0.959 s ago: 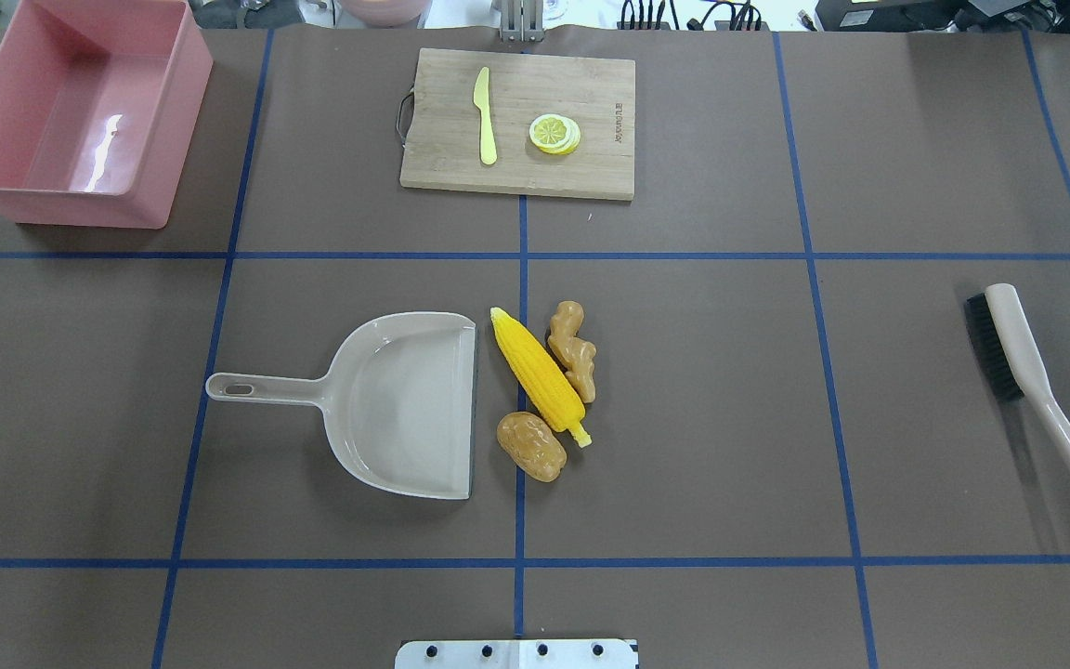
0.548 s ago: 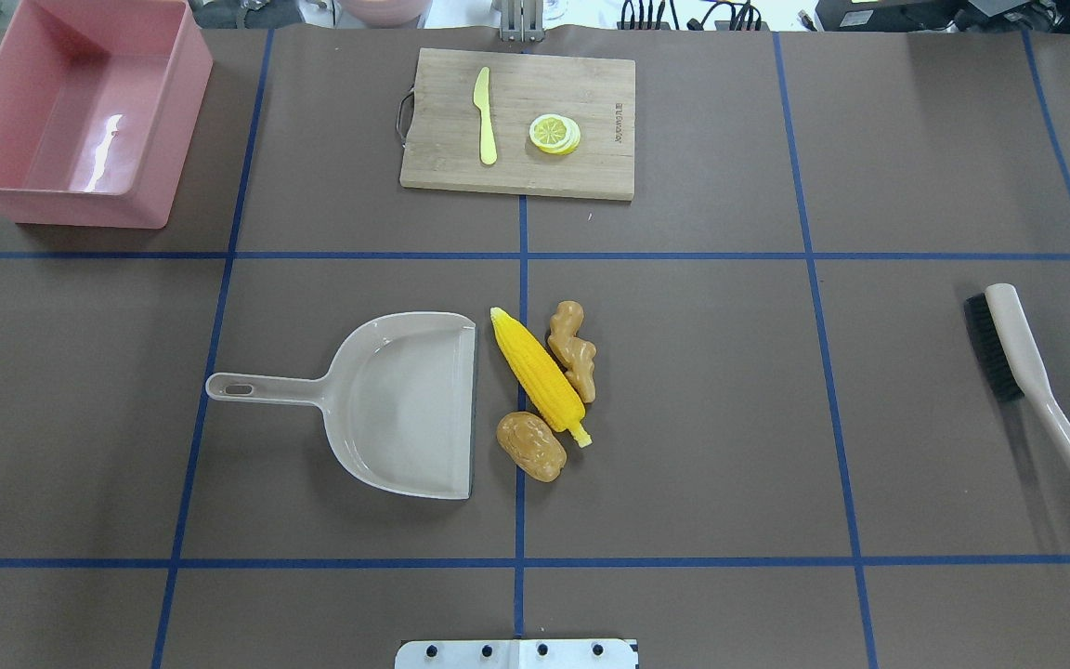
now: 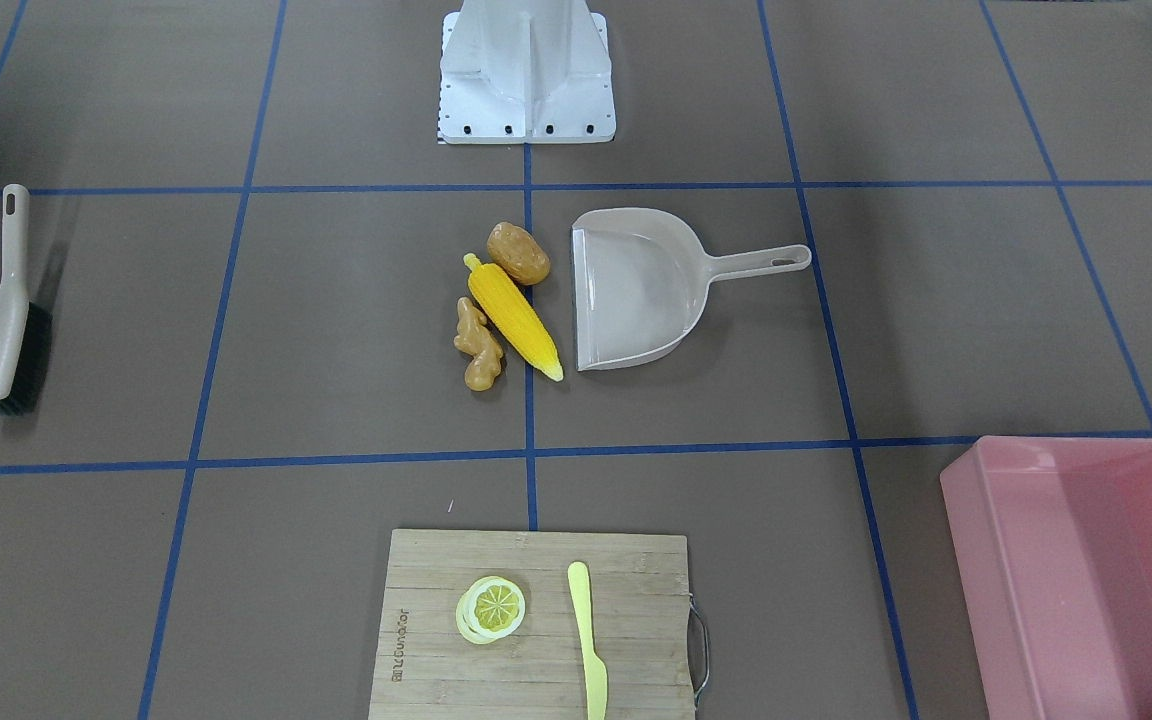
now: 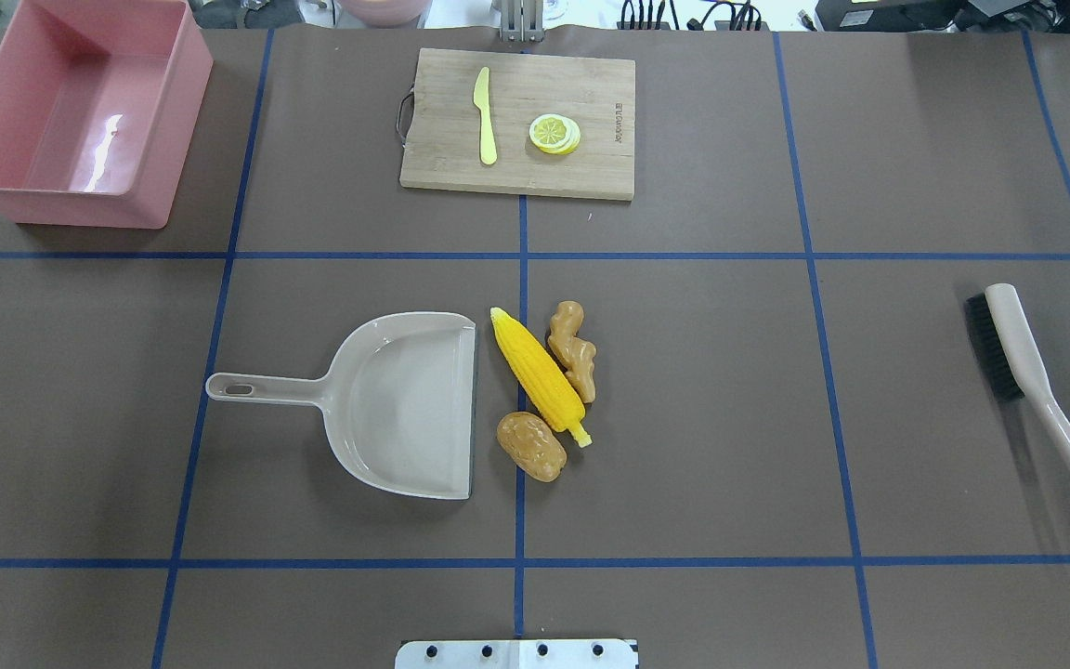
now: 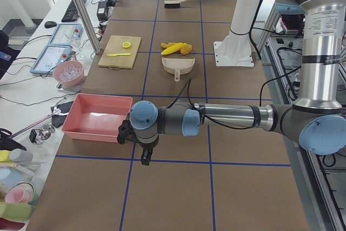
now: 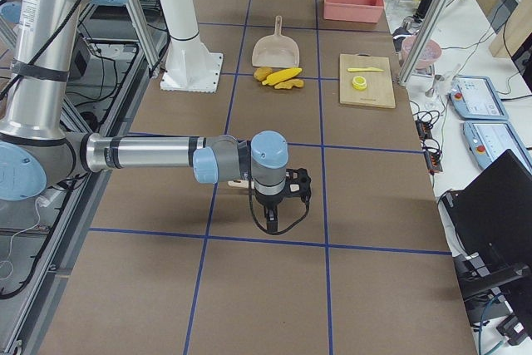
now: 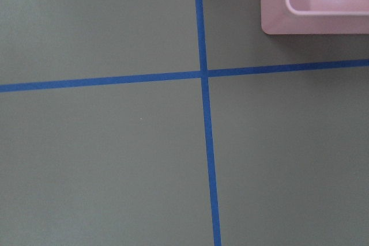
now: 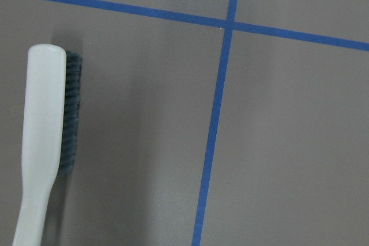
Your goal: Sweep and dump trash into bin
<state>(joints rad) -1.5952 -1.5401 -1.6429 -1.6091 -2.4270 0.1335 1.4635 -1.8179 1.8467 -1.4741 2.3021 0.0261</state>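
Note:
The trash lies mid-table in one cluster: a yellow corn cob (image 4: 540,376), a glossy brown potato (image 4: 531,446) and a knobbly tan ginger root (image 4: 574,351). They sit just off the open lip of a beige dustpan (image 4: 405,404). The empty pink bin (image 4: 61,209) stands at the far left corner. A beige brush (image 4: 1027,372) with black bristles lies at the right. My left gripper (image 5: 143,158) hangs beside the bin (image 5: 94,133), and my right gripper (image 6: 270,224) hangs to the right of the brush (image 8: 40,142). Whether either is open or shut I cannot tell.
A wooden cutting board (image 4: 442,139) at the far middle carries a yellow knife (image 4: 485,116) and a lemon slice (image 4: 554,133). The robot's white base plate (image 4: 516,653) sits at the near edge. Blue tape lines grid the brown table.

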